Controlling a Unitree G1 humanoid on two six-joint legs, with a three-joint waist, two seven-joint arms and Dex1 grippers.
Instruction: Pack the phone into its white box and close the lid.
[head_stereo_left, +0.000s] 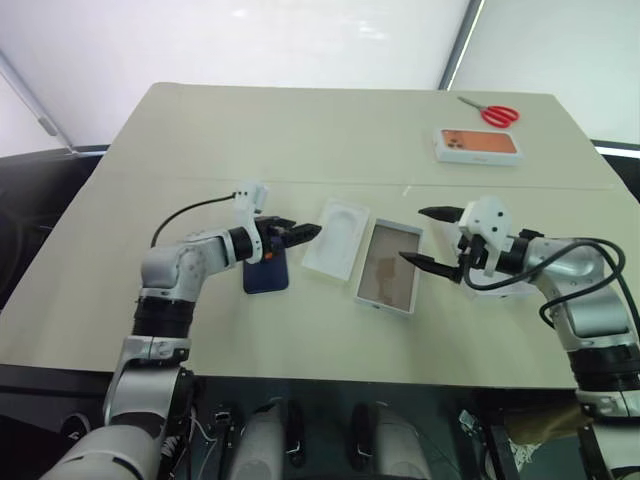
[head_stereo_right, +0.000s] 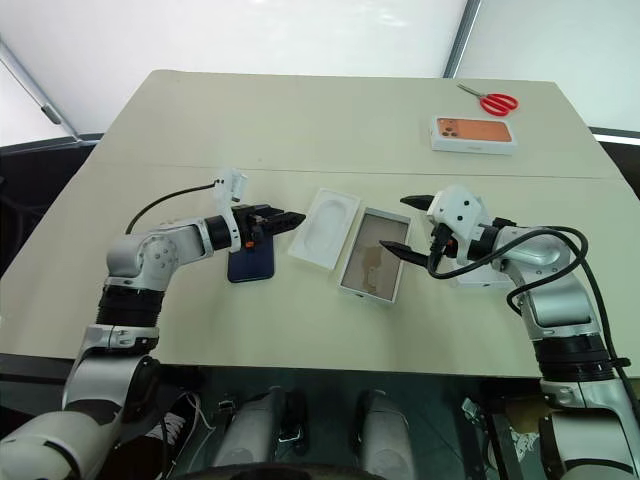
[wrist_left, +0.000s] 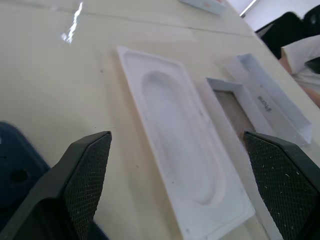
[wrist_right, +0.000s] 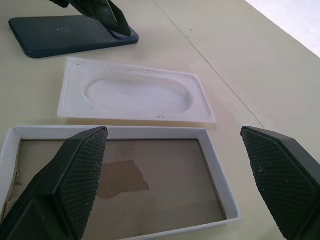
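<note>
I can make out one piece of print: small dark lettering on the outer side wall of the white rectangular cardboard lid (wrist_left: 272, 95), upper right of the left wrist view. It may read "iPhone", but I cannot be sure.

Red scissors (head_stereo_left: 491, 113) lie beside an orange-printed box (head_stereo_left: 478, 146); a white insert (head_stereo_left: 335, 237) lies nearer.

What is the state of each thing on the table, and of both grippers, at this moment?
phone: flat on the table, not packed
white box: open, nothing inside
white insert: on the table, between phone and white box
lid: off, inner face up, beside the white box
orange-print box: closed
scissors: lying shut
left gripper: open, holds nothing
right gripper: open, holds nothing
</note>
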